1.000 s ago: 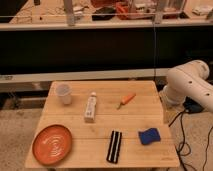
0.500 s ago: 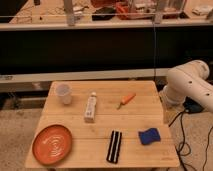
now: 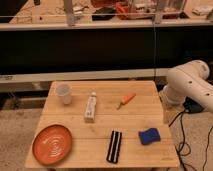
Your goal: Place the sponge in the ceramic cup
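a wooden table [image 3: 135, 117] stood on speckled floor, a dark bench [image 3: 100, 50] behind it. the arm [image 3: 187, 85] hung off the table's right edge; its gripper was hidden there, jaws wide apart, gripping nothing. plate [image 3: 52, 144] bare; bar [image 3: 114, 146] and sponge [image 3: 149, 136] front right; cup [image 3: 63, 93] back left, apparently empty
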Motion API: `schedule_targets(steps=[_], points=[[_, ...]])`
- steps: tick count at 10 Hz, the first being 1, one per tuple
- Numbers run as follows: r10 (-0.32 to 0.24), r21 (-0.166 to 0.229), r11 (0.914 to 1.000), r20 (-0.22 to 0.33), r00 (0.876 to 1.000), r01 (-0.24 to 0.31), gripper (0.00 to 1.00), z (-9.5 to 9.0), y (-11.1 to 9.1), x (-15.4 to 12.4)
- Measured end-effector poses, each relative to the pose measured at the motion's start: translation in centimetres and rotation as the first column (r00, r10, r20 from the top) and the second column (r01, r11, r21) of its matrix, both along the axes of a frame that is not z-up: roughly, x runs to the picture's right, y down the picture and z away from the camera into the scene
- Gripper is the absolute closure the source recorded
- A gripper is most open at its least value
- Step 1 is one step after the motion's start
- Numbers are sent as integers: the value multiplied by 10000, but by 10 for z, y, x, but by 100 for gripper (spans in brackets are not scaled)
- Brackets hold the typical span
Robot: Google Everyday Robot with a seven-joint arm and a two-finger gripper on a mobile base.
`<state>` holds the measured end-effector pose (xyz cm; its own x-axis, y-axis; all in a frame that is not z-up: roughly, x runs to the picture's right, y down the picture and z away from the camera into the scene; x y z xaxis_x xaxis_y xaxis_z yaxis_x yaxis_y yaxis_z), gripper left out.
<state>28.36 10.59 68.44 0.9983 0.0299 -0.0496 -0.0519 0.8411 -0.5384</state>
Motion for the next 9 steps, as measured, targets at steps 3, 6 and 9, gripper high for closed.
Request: schedule_targets(steps=[3,6,9], points=[[2,0,10000,26,10000,-2,20,0,1,0],[85,-131,9999,999,9950,-73,20,2,22,-7],[182,-222,9996,1356,9906,-153,20,5,29,-11]])
